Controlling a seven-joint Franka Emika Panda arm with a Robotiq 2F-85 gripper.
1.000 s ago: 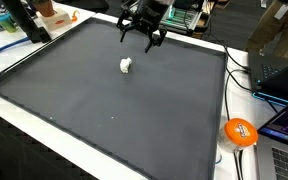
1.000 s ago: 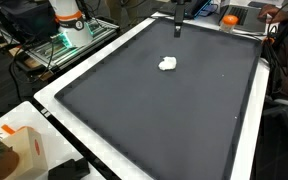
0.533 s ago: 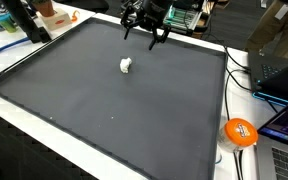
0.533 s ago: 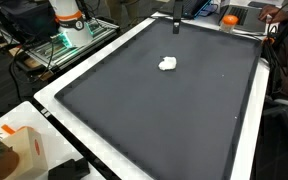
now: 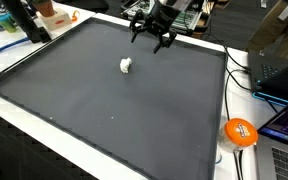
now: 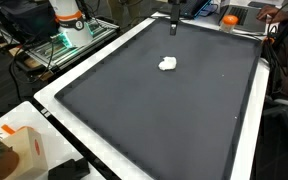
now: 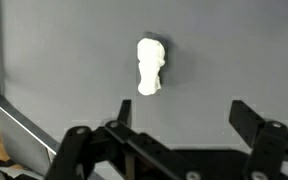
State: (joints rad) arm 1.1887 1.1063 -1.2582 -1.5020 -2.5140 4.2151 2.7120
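A small white crumpled lump (image 5: 126,66) lies on the dark grey mat (image 5: 104,100); it also shows in the other exterior view as a white lump (image 6: 167,64) and in the wrist view as a pale lump (image 7: 150,66). My gripper (image 5: 152,41) hangs open above the mat's far edge, beyond the lump and apart from it. In the wrist view my gripper (image 7: 182,113) has both fingers spread wide with nothing between them, the lump lying ahead of them. My gripper (image 6: 174,27) appears as a thin dark shape at the mat's far end.
A clear jar with an orange lid (image 5: 240,131) rests off the mat beside laptops (image 5: 279,70) and cables. Dark gear and a blue long-handled utensil sit past one corner. A white-and-orange robot base (image 6: 66,20) and a cardboard box (image 6: 24,152) stand beside the mat's white border (image 6: 79,140).
My gripper has shifted sideways along the mat's far edge, away from the white lump, still open. The lump has not moved.
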